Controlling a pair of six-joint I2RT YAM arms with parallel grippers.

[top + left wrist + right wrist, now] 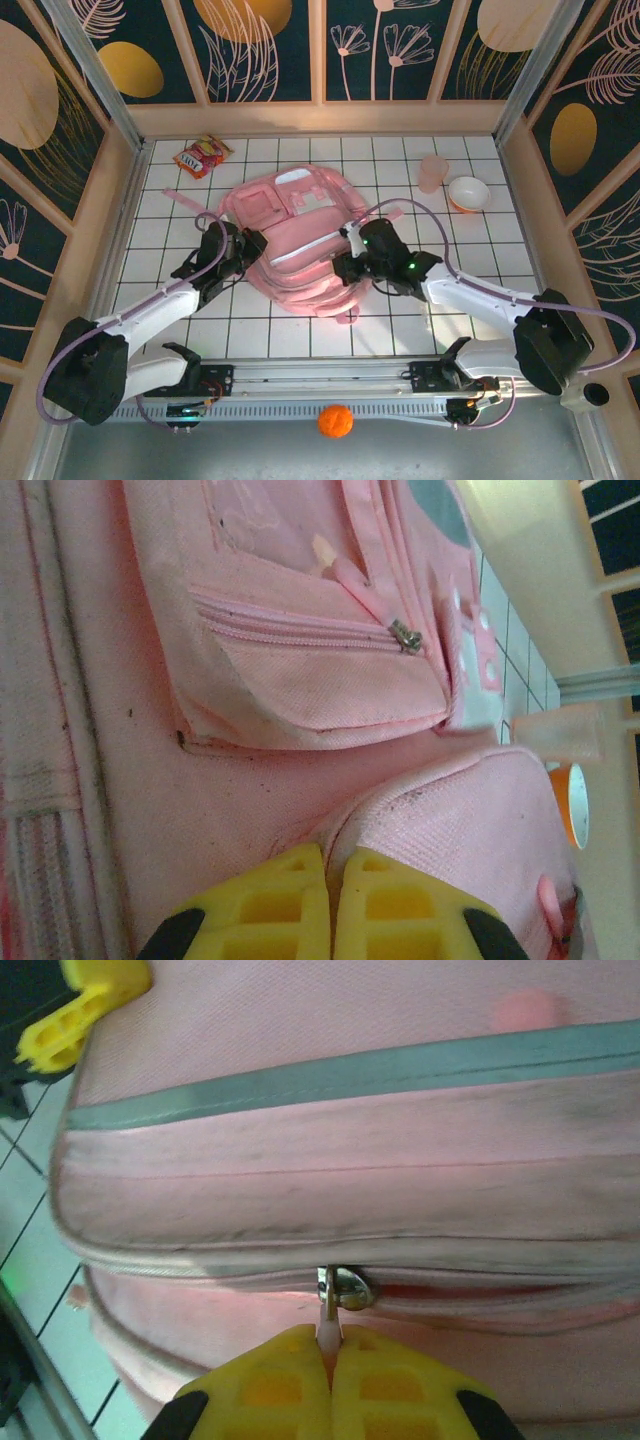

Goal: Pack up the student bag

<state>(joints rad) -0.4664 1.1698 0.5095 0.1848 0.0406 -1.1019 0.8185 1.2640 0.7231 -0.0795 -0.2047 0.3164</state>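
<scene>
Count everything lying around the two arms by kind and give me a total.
backpack: 1
snack packet: 1
pink cup: 1
bowl: 1
orange ball: 1
Total: 5

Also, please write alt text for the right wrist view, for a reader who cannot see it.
The right gripper, its yellow fingers shut, pinches the white zip pull of the pink student bag. A grey stripe crosses the bag above.
</scene>
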